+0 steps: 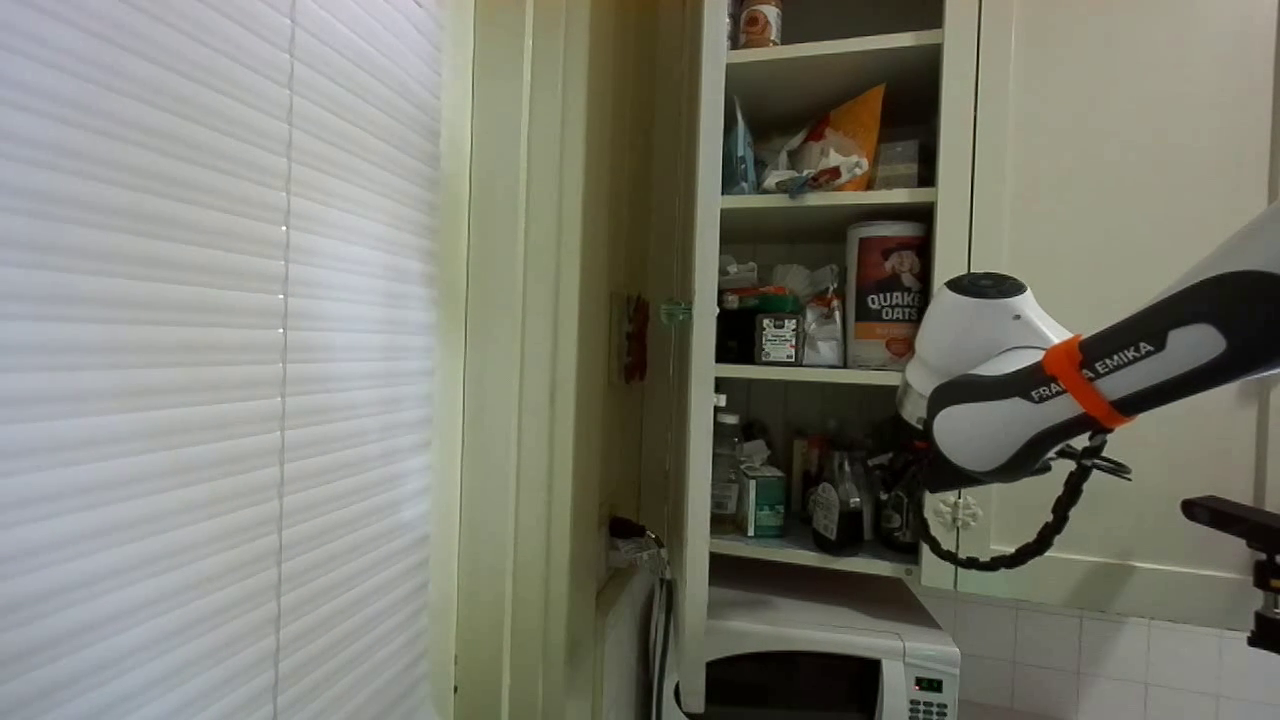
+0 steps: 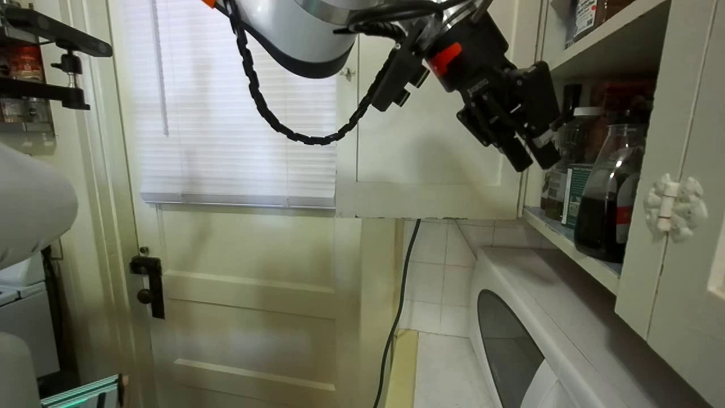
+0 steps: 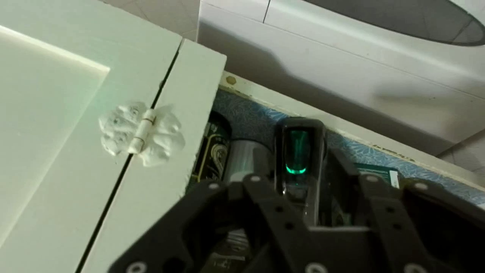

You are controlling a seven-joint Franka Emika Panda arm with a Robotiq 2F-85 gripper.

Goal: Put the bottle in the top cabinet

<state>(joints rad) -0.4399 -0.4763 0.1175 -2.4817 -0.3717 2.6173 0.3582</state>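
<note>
And there's the bottle (image 2: 606,198), dark liquid inside, upright on the lowest shelf (image 2: 566,243) of the top cabinet (image 1: 957,150), over at the right of the frame in an exterior view. So the main job looks done: it's in, it's standing by itself. A clear bottle (image 1: 727,475) sits at the left end of that shelf too, mind, so I'm judging the dark one to be the one meant. What's left? Backing the arm (image 1: 1000,410) away, I'd say; the cabinet door (image 2: 419,164) stands open, and nobody has asked for it shut. Now the claw (image 2: 534,160), upper right in an exterior view: fingers (image 2: 547,156) parted, only a slim gap from that angle, nothing gripped. Over to the wrist view, where they rise from the bottom of the frame, spread to a fair width, with the bottle lined up in the space between them, just right of centre. Contact? None that I can make out: an exterior view shows space between fingertips and bottle.
</note>
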